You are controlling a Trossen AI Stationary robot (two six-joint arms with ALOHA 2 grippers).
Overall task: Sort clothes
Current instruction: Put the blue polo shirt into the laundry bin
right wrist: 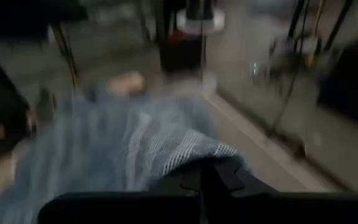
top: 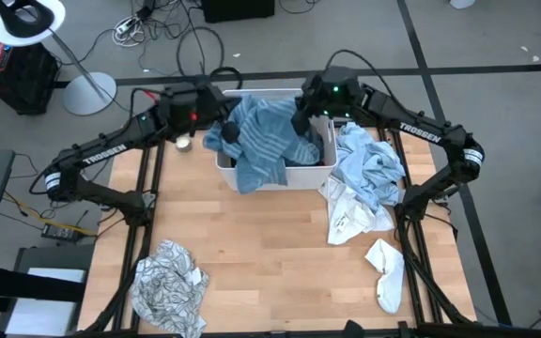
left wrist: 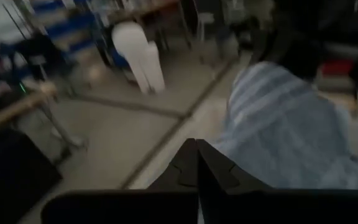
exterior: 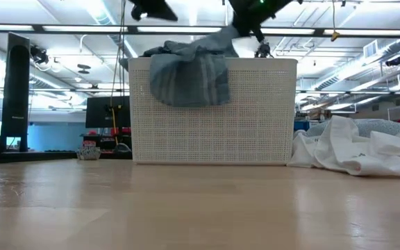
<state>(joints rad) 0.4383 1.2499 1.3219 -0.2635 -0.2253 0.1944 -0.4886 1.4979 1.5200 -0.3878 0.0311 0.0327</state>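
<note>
Arms reach inward from both table sides and meet over the white tub (top: 301, 173), where the left gripper (top: 225, 131) is shut and empty and the right gripper (top: 301, 122), fingers pressed together, pinches the striped blue shirt (top: 261, 141) draped over its front rim.

Two black jointed arms, each lettered TROSSEN in white along the forearm, trailing black cables; small green lights glow near both wrists.
</note>
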